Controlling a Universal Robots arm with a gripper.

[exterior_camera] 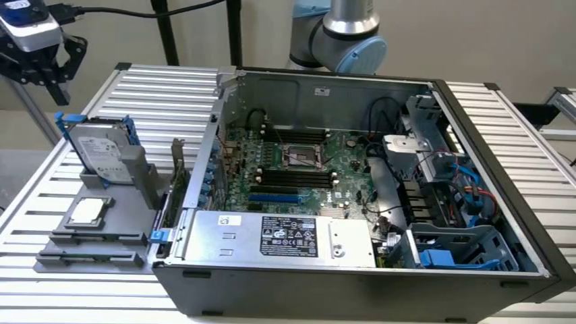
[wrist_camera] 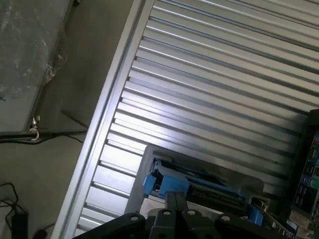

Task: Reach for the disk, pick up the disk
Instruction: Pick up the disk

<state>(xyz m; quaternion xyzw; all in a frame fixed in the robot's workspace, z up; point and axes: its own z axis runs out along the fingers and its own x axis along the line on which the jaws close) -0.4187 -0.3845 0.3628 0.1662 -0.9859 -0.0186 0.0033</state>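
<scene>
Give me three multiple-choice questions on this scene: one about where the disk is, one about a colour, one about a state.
1. Where is the disk?
A. lying on the motherboard
B. in the grey holder, on the exterior view's left of the computer case
C. under the table

2. What colour are the disk's rails?
A. red
B. blue
C. yellow

3. How does the disk sit?
A. flat on its label
B. on edge, tilted
C. hanging from a cable

Answers: B, it stands in the holder outside the case. B, bright blue rails frame it. B, it leans on edge, with the gripper above it and apart.
</scene>
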